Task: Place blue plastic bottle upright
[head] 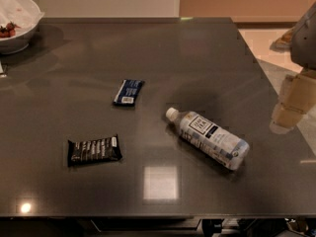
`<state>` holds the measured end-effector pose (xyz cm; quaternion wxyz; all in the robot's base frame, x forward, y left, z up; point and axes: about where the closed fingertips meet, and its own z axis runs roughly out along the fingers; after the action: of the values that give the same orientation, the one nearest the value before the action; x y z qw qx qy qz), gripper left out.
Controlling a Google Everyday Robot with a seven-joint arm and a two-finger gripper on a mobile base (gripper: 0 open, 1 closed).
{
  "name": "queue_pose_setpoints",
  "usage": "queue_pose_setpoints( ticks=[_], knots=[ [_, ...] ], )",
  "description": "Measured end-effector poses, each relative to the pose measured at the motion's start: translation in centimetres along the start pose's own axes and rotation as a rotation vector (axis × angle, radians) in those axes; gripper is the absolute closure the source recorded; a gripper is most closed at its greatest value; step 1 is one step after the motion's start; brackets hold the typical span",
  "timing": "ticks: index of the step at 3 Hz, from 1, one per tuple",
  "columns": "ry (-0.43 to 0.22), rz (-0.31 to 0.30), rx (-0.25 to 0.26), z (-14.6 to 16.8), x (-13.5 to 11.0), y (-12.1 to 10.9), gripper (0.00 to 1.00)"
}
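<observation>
Bottle (pixel 210 138) lies flat near blue wrapper (pixel 129 92); tool (pixel 290 107) seemingly beyond table (pixel 59 93) edge

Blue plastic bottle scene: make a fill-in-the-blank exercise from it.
The blue plastic bottle lies on its ____ on the table.
The pincer hangs at the picture's ____ edge, apart from the bottle.
The snack bar nearer the bottle's cap has a dark-____ wrapper.
Missing: side; right; blue.
</observation>
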<state>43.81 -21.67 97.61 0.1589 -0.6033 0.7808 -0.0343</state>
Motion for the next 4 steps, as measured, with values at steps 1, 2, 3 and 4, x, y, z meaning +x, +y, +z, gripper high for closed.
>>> queue_pose_setpoints(
  ticks=[1,2,3,4],
  knots=[
    [0.0,0.0,0.0,0.0,0.0,0.0,0.0],
    [-0.003,0.012,-0.005,0.1,-0.3,-0.3,0.0],
    [0.0,0.046,-0.056,1.3,-1.8,-0.1,0.0],
    [0.018,0.103,-0.1,3.3,-4.5,0.4,0.0]
  ],
)
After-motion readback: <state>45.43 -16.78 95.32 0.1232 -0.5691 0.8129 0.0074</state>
